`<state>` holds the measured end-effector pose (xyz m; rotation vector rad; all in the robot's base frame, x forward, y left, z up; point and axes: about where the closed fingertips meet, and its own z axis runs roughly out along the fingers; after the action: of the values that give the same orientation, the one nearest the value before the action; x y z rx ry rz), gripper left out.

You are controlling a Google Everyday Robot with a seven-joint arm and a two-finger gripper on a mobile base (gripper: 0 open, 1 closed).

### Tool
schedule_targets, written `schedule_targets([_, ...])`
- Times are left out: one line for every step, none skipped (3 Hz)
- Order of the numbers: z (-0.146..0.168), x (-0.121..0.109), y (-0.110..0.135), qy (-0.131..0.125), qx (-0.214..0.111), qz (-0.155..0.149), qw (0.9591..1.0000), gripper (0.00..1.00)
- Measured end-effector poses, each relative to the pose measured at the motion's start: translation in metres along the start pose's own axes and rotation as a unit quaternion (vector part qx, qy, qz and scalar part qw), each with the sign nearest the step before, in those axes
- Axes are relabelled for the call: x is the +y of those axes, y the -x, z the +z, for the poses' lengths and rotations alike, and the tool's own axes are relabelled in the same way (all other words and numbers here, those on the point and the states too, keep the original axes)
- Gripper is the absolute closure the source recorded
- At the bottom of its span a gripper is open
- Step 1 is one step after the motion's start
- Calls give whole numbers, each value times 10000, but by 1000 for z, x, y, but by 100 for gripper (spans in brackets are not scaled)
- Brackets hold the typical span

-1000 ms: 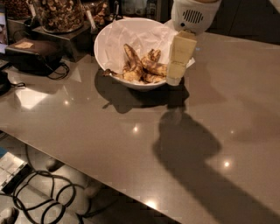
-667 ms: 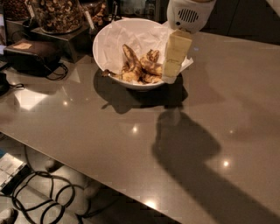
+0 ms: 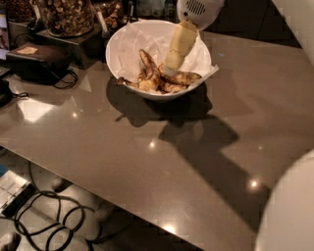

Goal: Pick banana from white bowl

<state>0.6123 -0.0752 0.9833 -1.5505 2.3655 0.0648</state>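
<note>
The white bowl [image 3: 125, 46], lined with crumpled white paper, stands at the back of the grey table. Brown-blotched bananas lie in a pile at its bottom. The darkest banana [image 3: 182, 77] lies on the right side of the pile, and a yellower one [image 3: 147, 66] lies to its left. My gripper [image 3: 170, 67] comes down from the top of the view over the bowl, its cream-coloured tip in line with the left end of the dark banana. It does not touch the banana.
A glass jar of brown snacks [image 3: 66, 14] stands on a dark stand behind the bowl at the left. A black box [image 3: 37, 61] with a cable lies at the left. Cables [image 3: 49, 220] lie on the floor beyond the table's front edge. A white rounded robot part [image 3: 289, 211] fills the bottom right corner.
My gripper has moved left from the bowl's right rim. The bowl sits where it was.
</note>
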Motion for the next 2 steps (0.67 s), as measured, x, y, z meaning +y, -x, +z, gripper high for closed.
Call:
schedule_targets([18, -17, 16, 210, -110, 257, 9994, 0])
schedule_targets([38, -27, 24, 354, -98, 435, 9984, 0])
